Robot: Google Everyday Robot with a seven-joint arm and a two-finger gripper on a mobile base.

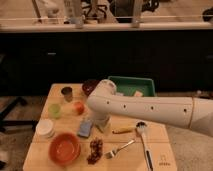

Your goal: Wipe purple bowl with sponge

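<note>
Camera view: the claw (102,125) points down over the desk (165,152), jaws open and empty. The sponge (85,128) lies flat just beside the claw, toward the orange bowl (65,148). The purple bowl (89,86) stands behind the claw, partly hidden by the arm (145,107).

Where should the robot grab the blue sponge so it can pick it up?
Grab the sponge across its two long edges, coming straight down from above. It lies flat on the table, so only its thin sides offer a hold, and the narrow way probably fits best. The tool hangs open close beside it, under the white arm, holding nothing.
</note>
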